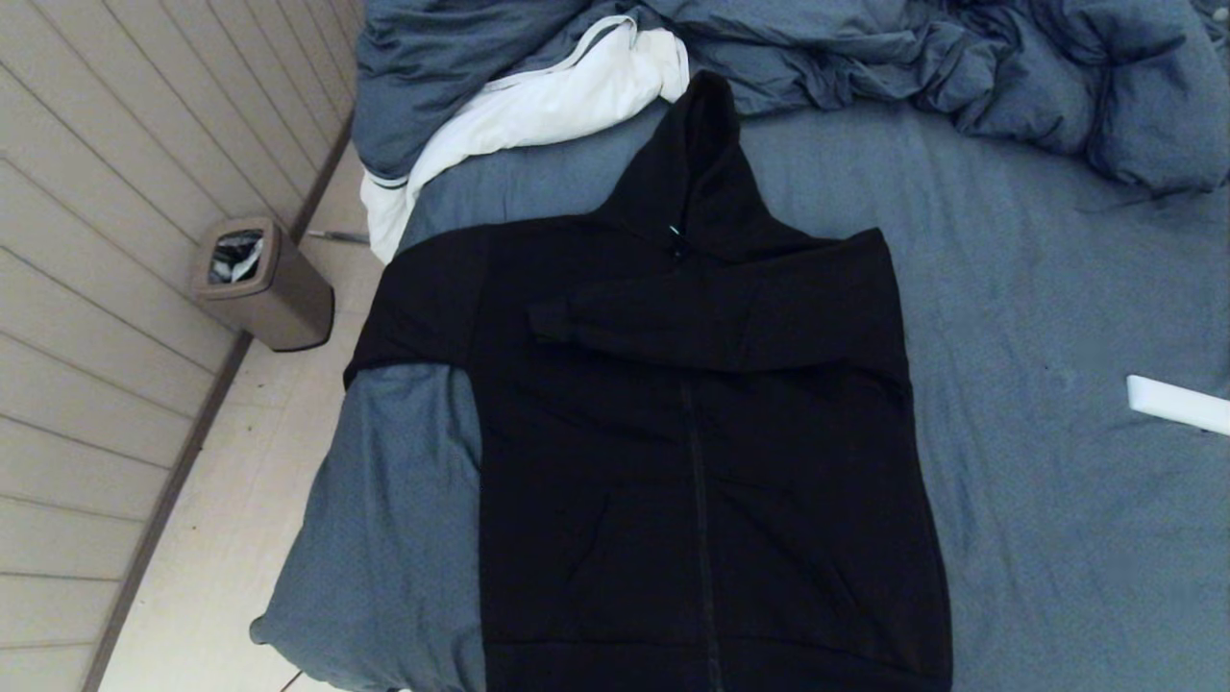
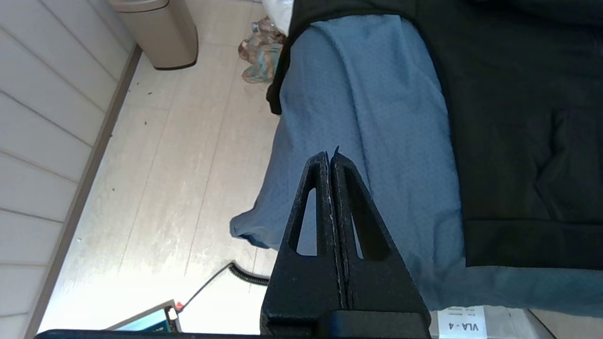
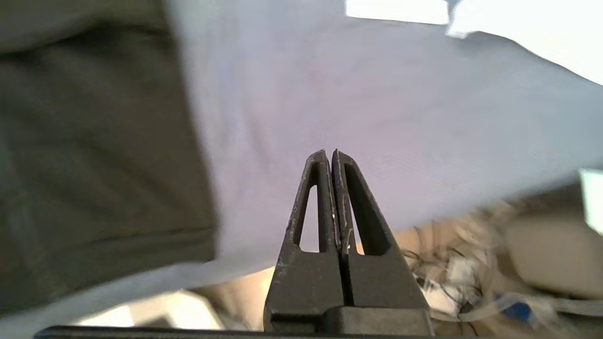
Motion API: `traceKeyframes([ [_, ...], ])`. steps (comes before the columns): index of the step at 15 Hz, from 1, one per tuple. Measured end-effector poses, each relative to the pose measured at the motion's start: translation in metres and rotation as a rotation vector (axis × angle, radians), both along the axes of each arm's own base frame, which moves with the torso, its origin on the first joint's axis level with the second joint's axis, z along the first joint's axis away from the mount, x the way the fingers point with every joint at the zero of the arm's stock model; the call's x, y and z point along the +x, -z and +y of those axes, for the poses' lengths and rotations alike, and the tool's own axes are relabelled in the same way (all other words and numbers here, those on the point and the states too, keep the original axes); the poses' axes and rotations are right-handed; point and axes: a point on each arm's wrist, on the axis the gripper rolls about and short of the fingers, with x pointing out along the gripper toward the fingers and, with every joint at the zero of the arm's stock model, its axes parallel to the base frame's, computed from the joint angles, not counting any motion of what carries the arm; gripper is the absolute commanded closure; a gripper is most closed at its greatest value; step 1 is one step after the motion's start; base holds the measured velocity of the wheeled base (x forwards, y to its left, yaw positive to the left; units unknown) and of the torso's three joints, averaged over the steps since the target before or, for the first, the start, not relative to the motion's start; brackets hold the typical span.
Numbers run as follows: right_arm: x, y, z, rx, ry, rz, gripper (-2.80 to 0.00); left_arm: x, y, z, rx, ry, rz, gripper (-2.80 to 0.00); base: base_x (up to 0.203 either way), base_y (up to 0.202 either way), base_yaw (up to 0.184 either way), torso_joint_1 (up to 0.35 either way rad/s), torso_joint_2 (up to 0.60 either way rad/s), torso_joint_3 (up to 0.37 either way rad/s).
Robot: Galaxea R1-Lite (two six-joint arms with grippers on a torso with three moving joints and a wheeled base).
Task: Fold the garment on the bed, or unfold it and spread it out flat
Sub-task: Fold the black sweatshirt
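1. One garment (image 1: 701,461), a black zip-front hoodie, lies face up on the bed (image 1: 1038,404), toward the bed's left side in the head view.
2. Its hood (image 1: 697,163) points to the far end of the bed and its tip reaches the bunched duvet.
3. One sleeve (image 1: 673,322) is folded across the chest, its cuff ending left of the zipper; the other sleeve (image 1: 413,308) reaches to the bed's left edge and hangs slightly over it.
4. One zipper (image 1: 697,481) runs down the middle of the front, and the hem lies toward the near edge of the bed.
5. One blue-grey duvet (image 1: 961,58) is crumpled along the far end of the bed, with a separate white cloth beside it.
6. One bin (image 1: 264,284) stands on the floor (image 1: 221,538) beside the bed, against the panelled wall.
7. One white flat object (image 1: 1177,404) lies on the sheet at the right edge of the head view; what it is cannot be told.
8. The left gripper (image 2: 330,157) hangs over the bed's near left corner, its two fingers pressed together and holding nothing, beside the hoodie's hem.
9. The right gripper (image 3: 329,155) shows only in its own blurred view, over the sheet near the garment's dark edge, its two fingers pressed together and empty.
10. Neither arm appears in the head view.
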Motion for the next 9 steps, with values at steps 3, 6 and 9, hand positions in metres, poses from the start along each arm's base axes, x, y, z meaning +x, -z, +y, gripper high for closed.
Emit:
traceKeyframes([
  [3, -0.002, 0.007, -0.001, 0.006, 0.045, -0.002, 0.0, 0.0, 0.0, 0.0, 0.0, 0.0, 0.0, 0.0, 0.0, 0.0, 0.0, 0.0, 0.0, 0.0],
  [6, 0.016, 0.034, 0.0, -0.002, -0.029, 0.058, 0.0, 0.0, 0.0, 0.0, 0.0, 0.0, 0.0, 0.0, 0.0, 0.0, 0.0, 0.0, 0.0, 0.0],
  [9, 0.038, 0.062, 0.002, -0.087, -0.18, 0.025, 0.0, 0.0, 0.0, 0.0, 0.001, 0.001, 0.002, 0.0, 0.0, 0.0, 0.0, 0.0, 0.0, 0.0],
])
